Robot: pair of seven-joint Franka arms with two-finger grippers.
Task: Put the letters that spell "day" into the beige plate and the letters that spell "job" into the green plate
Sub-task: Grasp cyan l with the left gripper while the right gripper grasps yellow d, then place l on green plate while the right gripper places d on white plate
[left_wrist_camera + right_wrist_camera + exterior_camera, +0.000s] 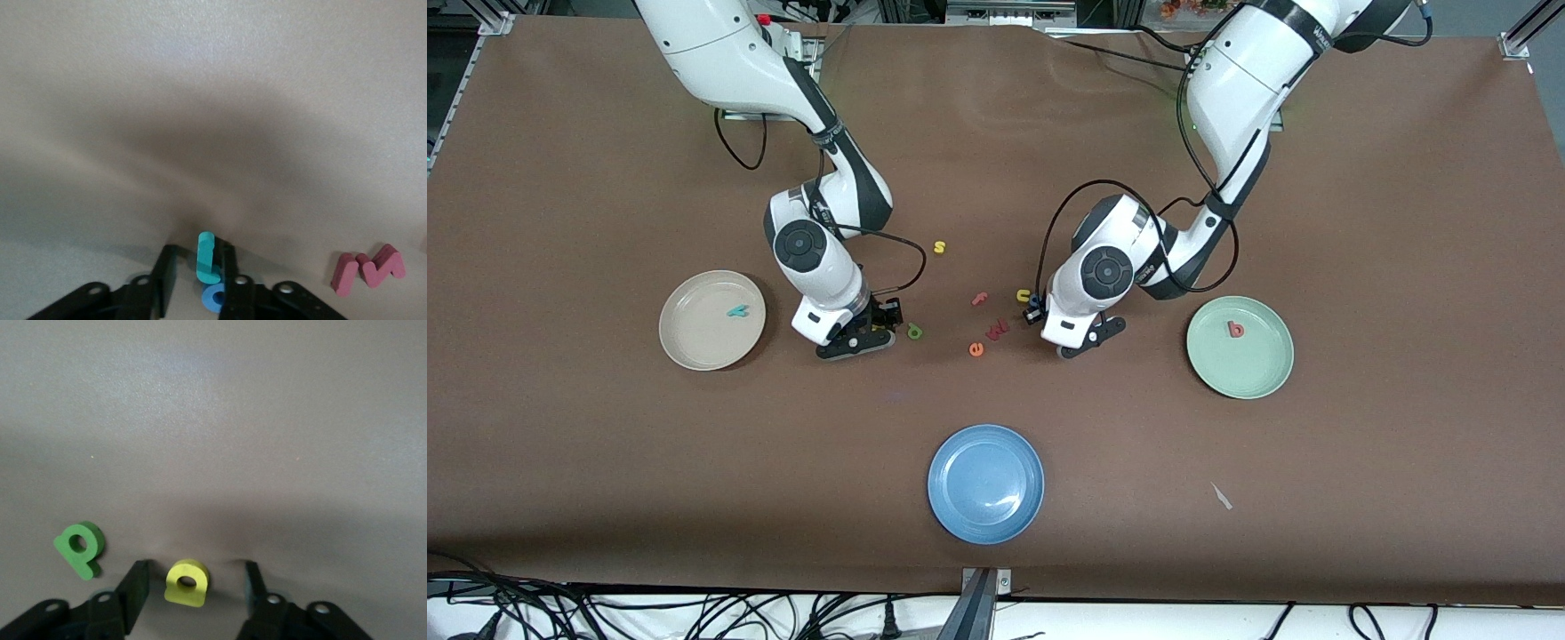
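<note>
Meanwhile, left end effector (200, 280) is closing around teal "j" (206, 257) beside blue "o" (213, 297); right end effector (193, 587) open around yellow letter (187, 582).

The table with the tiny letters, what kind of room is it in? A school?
More likely a robot lab than a school. A brown mat covers the table, which has metal frame rails at its edges. Two white robot arms are mounted there, and loose cables run along the floor edge. Toy letters and plates look like a practice exercise.

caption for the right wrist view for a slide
Right gripper, fingers apart, straddles the yellow rounded letter on the brown table, green letter lying beside it.
</note>
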